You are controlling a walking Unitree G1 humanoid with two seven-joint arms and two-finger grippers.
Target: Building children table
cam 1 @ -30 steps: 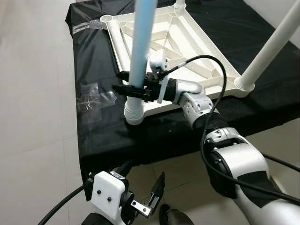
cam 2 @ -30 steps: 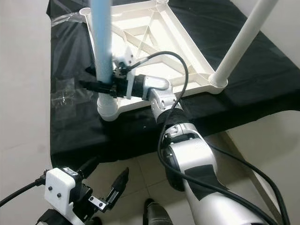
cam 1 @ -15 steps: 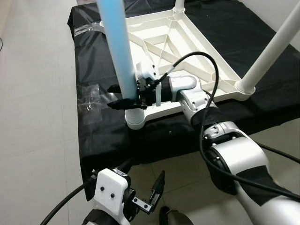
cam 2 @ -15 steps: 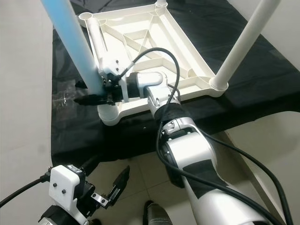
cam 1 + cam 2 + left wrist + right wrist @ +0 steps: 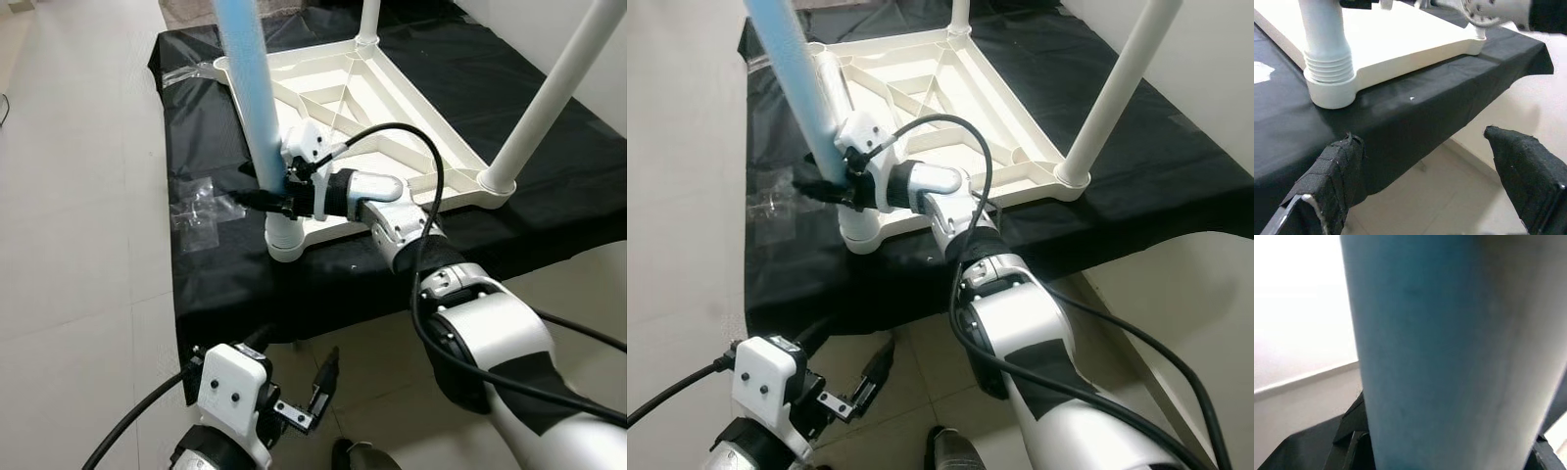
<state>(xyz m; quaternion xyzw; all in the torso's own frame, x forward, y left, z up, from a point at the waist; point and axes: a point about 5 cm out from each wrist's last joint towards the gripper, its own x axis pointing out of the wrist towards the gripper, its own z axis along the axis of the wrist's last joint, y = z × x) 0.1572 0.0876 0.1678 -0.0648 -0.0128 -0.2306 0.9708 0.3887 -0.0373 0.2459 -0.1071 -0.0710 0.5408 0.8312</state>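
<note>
White tabletop (image 5: pixel 362 117) lies upside down on a black cloth (image 5: pixel 216 284) spread over a raised table, ribbed underside up.

Blue leg (image 5: pixel 250 93) stands in the near-left corner socket (image 5: pixel 284 238), leaning slightly to the far left. Its threaded white base sits in the socket collar; the left wrist view shows the threads (image 5: pixel 1328 66) still exposed above the collar.

Right tool (image 5: pixel 263 196) is clenched on the blue leg just above the socket, black fingers on either side of the tube. Right arm reaches in from the near right, across the near edge of the tabletop, cable looping above it. In the right wrist view the blue tube (image 5: pixel 1449 357) sits right against the camera.

Two white legs already stand upright: one at the right corner (image 5: pixel 549 98), one at the far corner (image 5: pixel 368 20). Far-left corner socket (image 5: pixel 223 67) holds no leg.

Clear tape is stuck on the cloth, left of the blue leg.

Left tool (image 5: pixel 294 387) hangs low near the robot, over the floor at the near cloth edge, fingers spread apart, grasping nothing.
</note>
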